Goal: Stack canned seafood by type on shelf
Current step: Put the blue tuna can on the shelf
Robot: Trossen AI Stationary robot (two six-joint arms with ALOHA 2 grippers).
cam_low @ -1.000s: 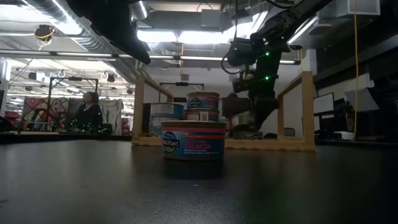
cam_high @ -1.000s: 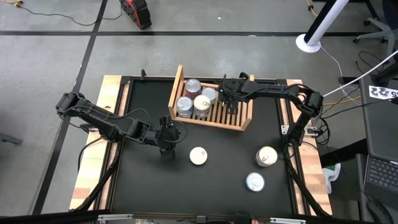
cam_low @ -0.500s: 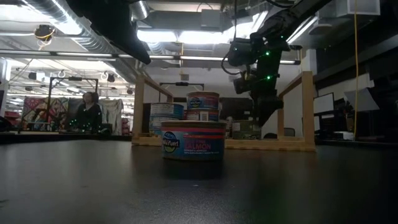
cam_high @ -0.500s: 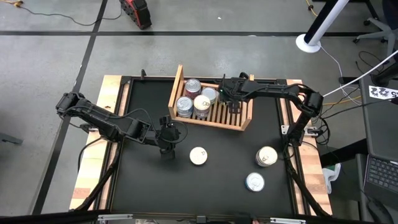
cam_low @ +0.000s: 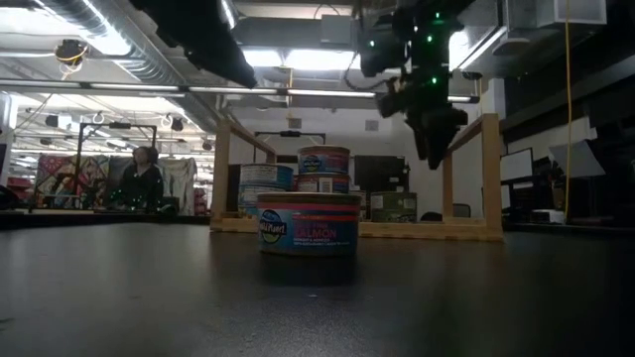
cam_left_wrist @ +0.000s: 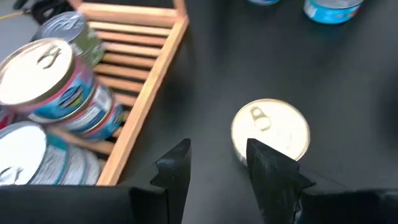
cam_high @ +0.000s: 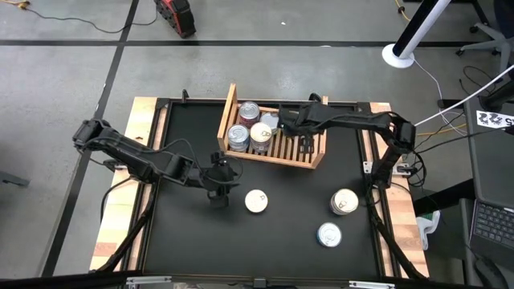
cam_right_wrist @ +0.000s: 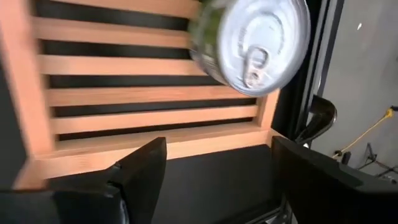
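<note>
The wooden shelf (cam_high: 277, 148) lies at the table's far side and holds several tins (cam_high: 249, 132), some stacked, as the low view shows (cam_low: 322, 169). My right gripper (cam_high: 283, 122) (cam_right_wrist: 214, 180) hangs open above the shelf's slats (cam_right_wrist: 143, 96), next to a silver-lidded, green-sided tin (cam_right_wrist: 249, 43) standing on them. My left gripper (cam_high: 225, 180) (cam_left_wrist: 217, 171) is open, low over the table left of a loose tin (cam_high: 256, 201) (cam_left_wrist: 270, 130). That tin stands on its base and shows a red-pink label (cam_low: 309, 226) in the low view.
Two more tins stand on the black table at its right near part (cam_high: 344, 201) (cam_high: 328, 234). The shelf's raised side boards (cam_low: 220, 174) (cam_low: 488, 169) stand beside the stacked tins. Bare slats lie on the shelf's right half (cam_high: 309, 143). A person sits far behind (cam_low: 139, 178).
My right gripper has risen from low over the shelf's slats and has stayed at about the same spot across the table. The tins have stayed where they were.
</note>
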